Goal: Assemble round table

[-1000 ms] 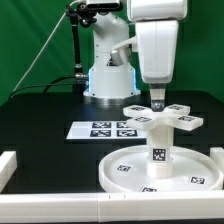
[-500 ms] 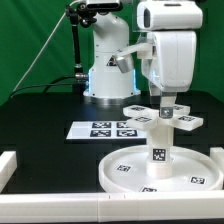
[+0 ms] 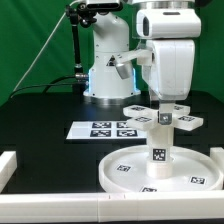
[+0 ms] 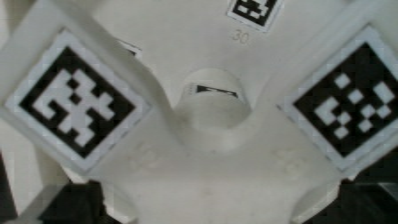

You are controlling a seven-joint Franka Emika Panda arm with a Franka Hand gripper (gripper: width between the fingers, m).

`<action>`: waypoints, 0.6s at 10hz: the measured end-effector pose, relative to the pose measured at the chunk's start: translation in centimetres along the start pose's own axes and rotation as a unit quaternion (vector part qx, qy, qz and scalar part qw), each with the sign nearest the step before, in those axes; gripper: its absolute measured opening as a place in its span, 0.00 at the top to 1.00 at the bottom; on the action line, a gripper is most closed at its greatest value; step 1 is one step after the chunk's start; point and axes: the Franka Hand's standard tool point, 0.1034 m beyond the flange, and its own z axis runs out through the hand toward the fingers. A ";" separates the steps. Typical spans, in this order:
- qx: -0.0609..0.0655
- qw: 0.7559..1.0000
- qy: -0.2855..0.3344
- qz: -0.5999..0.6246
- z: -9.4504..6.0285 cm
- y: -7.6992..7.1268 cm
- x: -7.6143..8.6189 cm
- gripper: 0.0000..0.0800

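Marker board (image 3: 107, 129) lies flat on the black worktop (image 3: 40, 125), toward the exterior view's left. Round disc (image 3: 160, 172) sits rim-up near the front; cylinder leg (image 3: 159, 150) stands on its centre, long axis vertical. Cross-shaped foot piece (image 3: 163, 117) lies horizontal atop the leg, arms spread sideways, tags (image 4: 77, 98) facing up. Pincer (image 3: 165, 108) directly above the cross hub; fingers apart.

Robotics lab: green backdrop (image 3: 30, 50), black table (image 3: 50, 115), tagged marker board (image 3: 112, 129), mounted arm base (image 3: 108, 75).
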 end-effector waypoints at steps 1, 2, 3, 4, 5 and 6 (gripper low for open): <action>0.000 1.000 0.000 0.001 0.0 0.0 0.0 0.19; 0.000 1.000 0.000 0.000 0.0 0.0 0.0 0.19; 0.000 1.000 0.000 0.001 0.0 0.0 -0.2 0.34; 0.000 1.000 0.000 0.001 0.0 0.0 -0.2 0.45; 0.000 1.000 0.000 0.005 0.0 0.0 -0.2 0.45; 0.000 1.000 0.000 0.017 0.0 0.0 -0.2 0.45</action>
